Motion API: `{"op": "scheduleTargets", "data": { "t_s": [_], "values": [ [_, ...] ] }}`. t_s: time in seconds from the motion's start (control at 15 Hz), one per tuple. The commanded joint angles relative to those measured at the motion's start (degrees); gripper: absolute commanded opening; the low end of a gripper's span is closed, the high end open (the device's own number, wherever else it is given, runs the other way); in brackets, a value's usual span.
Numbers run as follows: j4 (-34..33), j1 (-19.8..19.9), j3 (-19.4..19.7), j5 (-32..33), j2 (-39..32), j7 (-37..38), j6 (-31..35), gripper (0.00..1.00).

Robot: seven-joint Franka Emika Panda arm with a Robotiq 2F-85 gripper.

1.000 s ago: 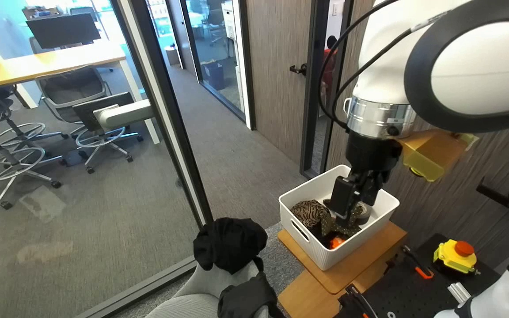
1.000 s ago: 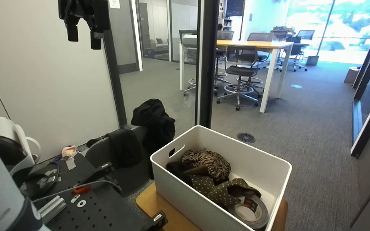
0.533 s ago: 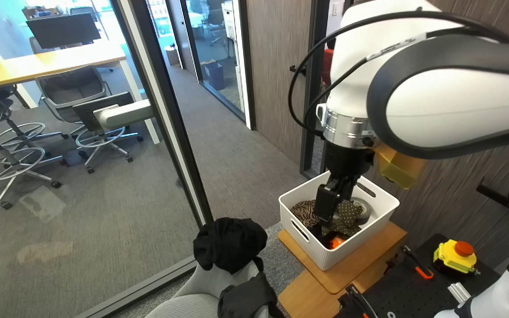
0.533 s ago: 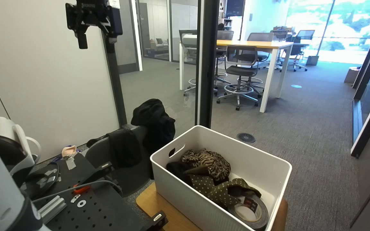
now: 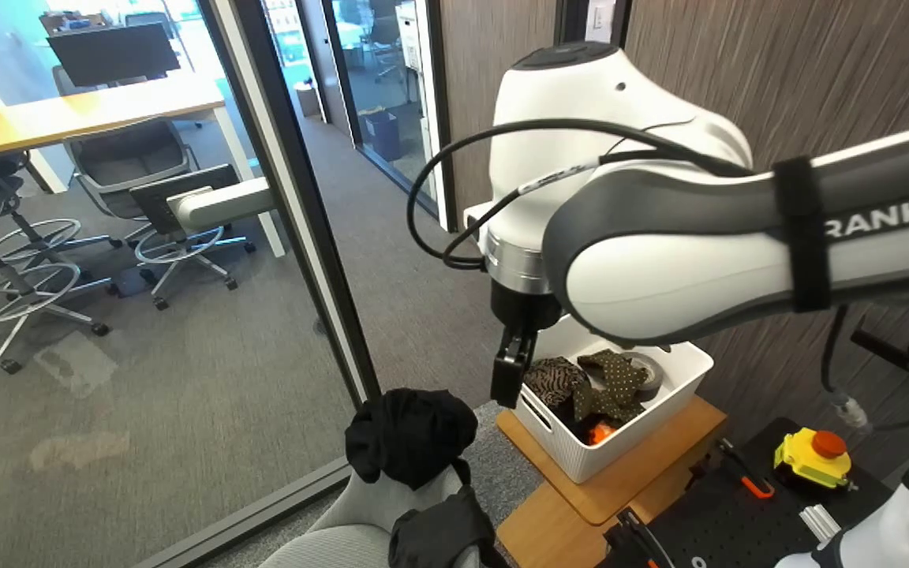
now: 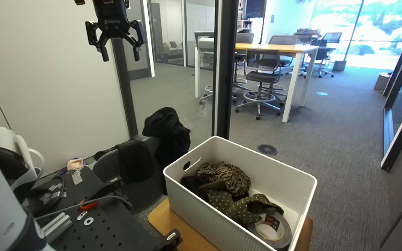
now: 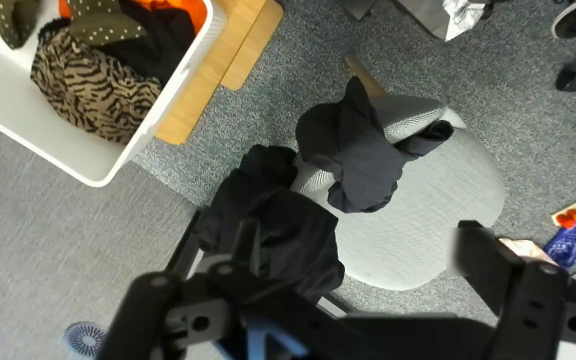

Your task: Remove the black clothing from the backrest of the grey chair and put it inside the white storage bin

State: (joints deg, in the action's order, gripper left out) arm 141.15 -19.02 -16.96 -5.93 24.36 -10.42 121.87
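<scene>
Black crumpled clothing (image 7: 365, 155) over woven grey chair (image 7: 413, 230)

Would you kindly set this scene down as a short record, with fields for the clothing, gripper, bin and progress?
black clothing: two dark bunches over the backrest of the grey chair; one garment or two, unclear
gripper: open, holding nothing, raised clear of the clothing
white storage bin: on a wooden board
seen in bin: animal-print cloth, dotted cloth, dark cloth, tape roll, orange item
progress: clothing not yet lifted off the chair
</scene>
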Motion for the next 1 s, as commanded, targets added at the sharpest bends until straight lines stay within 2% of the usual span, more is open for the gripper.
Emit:
{"op": "scheduleTargets", "data": {
  "t_s": [0.0,0.27,0.53,0.93],
  "values": [
    [-4.52,-1.16,-1.04,3.58,-8.78,-2.39,7.08,1.0],
    [-6.06,-1.87,-0.86,4.91,-17.36,-7.5,16.86,1.0],
    [-8.04,-1.27,-1.24,6.31,-26.2,-12.18,22.74,1.0],
    [-14.62,-1.35,-1.07,17.92,-38.76,-10.07,24.8,1.0]
  ]
}}
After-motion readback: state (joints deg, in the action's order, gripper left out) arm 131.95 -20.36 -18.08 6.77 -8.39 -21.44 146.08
